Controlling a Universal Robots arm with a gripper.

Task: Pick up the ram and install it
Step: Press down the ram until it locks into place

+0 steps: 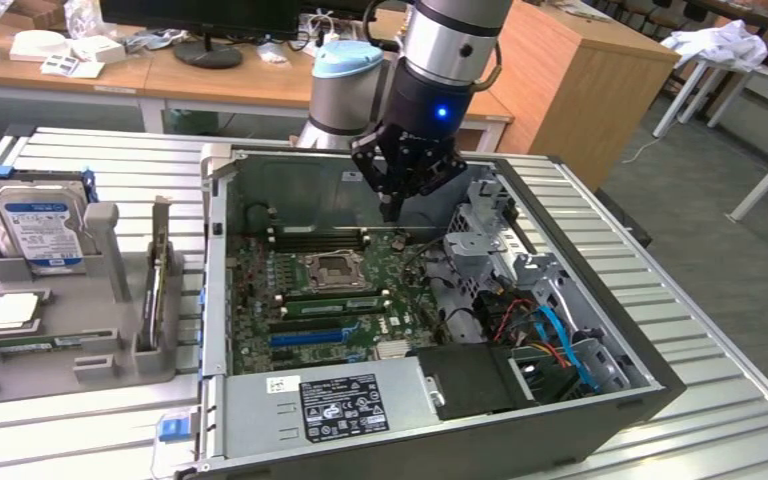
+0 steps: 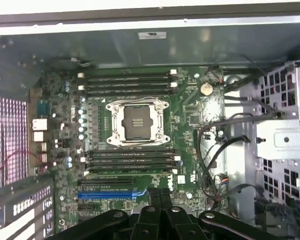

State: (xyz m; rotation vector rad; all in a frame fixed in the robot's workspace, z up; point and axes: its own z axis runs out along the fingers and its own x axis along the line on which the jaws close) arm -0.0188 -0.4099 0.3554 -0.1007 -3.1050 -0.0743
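The tool hangs pinched together over the computer case, holding nothing. A ram may already sit in a slot, but I can't be sure.

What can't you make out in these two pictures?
- Exterior view: print on the power supply label, too small.
- Exterior view: whether the shut end effector touches the motherboard; the angle hides any gap.
- Wrist view: print on the case wall sticker, too small.
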